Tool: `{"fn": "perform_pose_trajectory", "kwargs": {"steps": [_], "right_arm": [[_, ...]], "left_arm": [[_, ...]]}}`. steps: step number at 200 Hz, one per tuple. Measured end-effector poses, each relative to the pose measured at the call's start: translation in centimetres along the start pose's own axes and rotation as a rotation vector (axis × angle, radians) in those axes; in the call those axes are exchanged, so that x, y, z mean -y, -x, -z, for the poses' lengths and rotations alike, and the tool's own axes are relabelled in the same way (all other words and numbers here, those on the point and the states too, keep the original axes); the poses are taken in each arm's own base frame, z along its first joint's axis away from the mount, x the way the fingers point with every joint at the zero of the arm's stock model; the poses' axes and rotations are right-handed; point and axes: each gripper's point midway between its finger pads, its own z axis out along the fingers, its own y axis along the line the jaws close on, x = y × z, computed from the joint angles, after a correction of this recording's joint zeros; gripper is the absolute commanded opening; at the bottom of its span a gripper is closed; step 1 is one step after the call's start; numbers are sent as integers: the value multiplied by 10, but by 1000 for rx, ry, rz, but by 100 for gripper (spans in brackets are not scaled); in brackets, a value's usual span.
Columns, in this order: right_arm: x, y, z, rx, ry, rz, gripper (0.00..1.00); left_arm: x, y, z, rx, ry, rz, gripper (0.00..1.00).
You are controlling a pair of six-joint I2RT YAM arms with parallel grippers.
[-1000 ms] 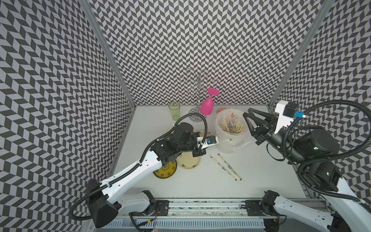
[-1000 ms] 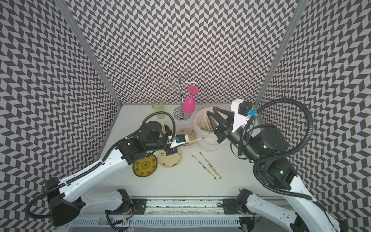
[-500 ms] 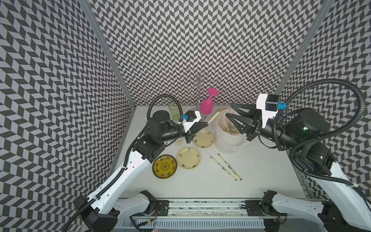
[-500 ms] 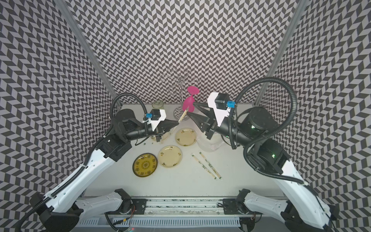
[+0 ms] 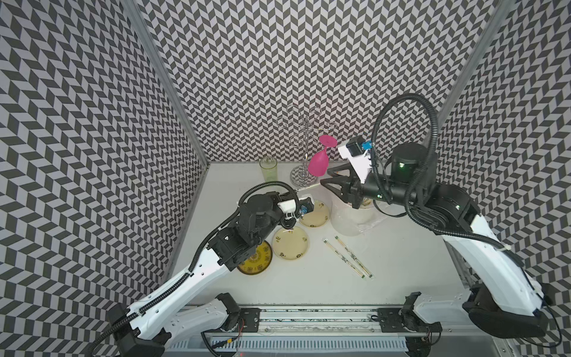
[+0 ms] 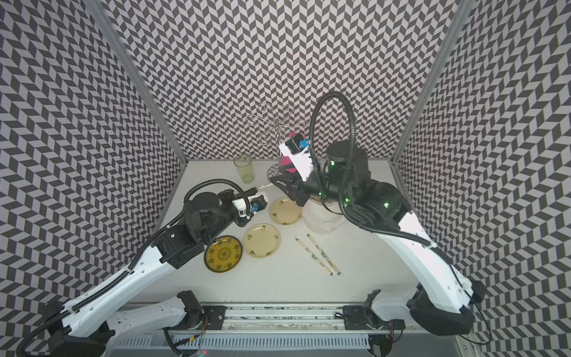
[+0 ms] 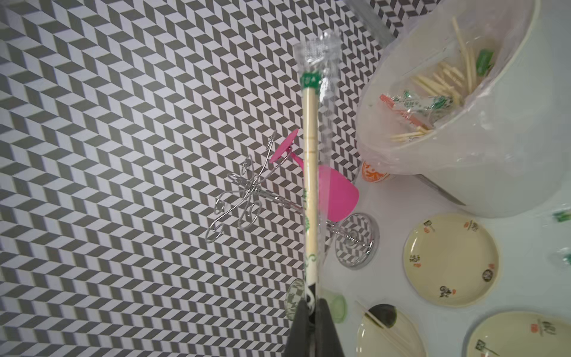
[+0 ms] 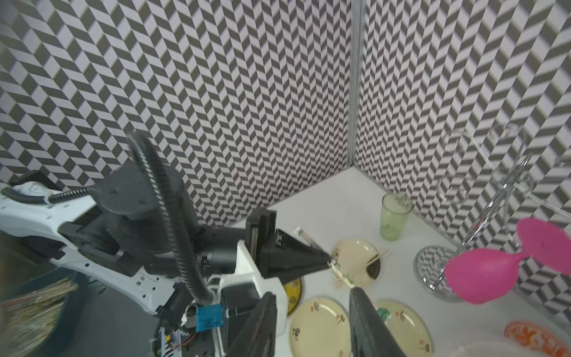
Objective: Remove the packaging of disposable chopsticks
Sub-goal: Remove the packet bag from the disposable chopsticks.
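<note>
My left gripper (image 7: 312, 304) is shut on the lower end of a wrapped pair of disposable chopsticks (image 7: 310, 139). The sticks lie inside the clear packaging (image 7: 310, 81), whose green band and crimped end point away from the jaws. In both top views the left gripper (image 5: 296, 193) (image 6: 255, 189) holds this pair above the back plates, aimed at my right gripper (image 5: 323, 180) (image 6: 272, 182). The right gripper (image 8: 312, 292) is open, and the sleeve's free end (image 8: 341, 275) reaches the tip of one finger (image 8: 355, 292). Two more wrapped pairs (image 5: 347, 256) (image 6: 318, 255) lie on the table.
A white bucket (image 5: 349, 219) (image 7: 463, 173) lined with a clear bag holds bare sticks and wrappers, under the right wrist. Three cream plates (image 5: 315, 213) (image 5: 290, 242) and a yellow plate (image 5: 256, 261) sit by the left arm. A green cup (image 5: 268, 168) and a wire rack (image 5: 304, 129) with a pink glass (image 5: 319, 160) stand at the back.
The left gripper lifted the wrapped pair from over the plates and now points it at the right gripper. The right gripper swung left to the sleeve's free end and its jaws widened.
</note>
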Motion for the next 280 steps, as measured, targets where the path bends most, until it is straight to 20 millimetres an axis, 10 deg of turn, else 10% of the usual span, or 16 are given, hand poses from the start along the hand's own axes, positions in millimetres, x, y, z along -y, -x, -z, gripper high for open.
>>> {"fn": "perform_pose_trajectory", "kwargs": {"steps": [108, 205, 280], "right_arm": [[0, -94, -14, -240, 83, -295, 41], [-24, -117, -11, -309, 229, -334, 45], [-35, -138, -15, -374, 308, -355, 24]], "left_arm": [[6, 15, 35, 149, 32, -347, 0], [45, 44, 51, 256, -14, -555, 0], [49, 48, 49, 246, 9, -657, 0]]}}
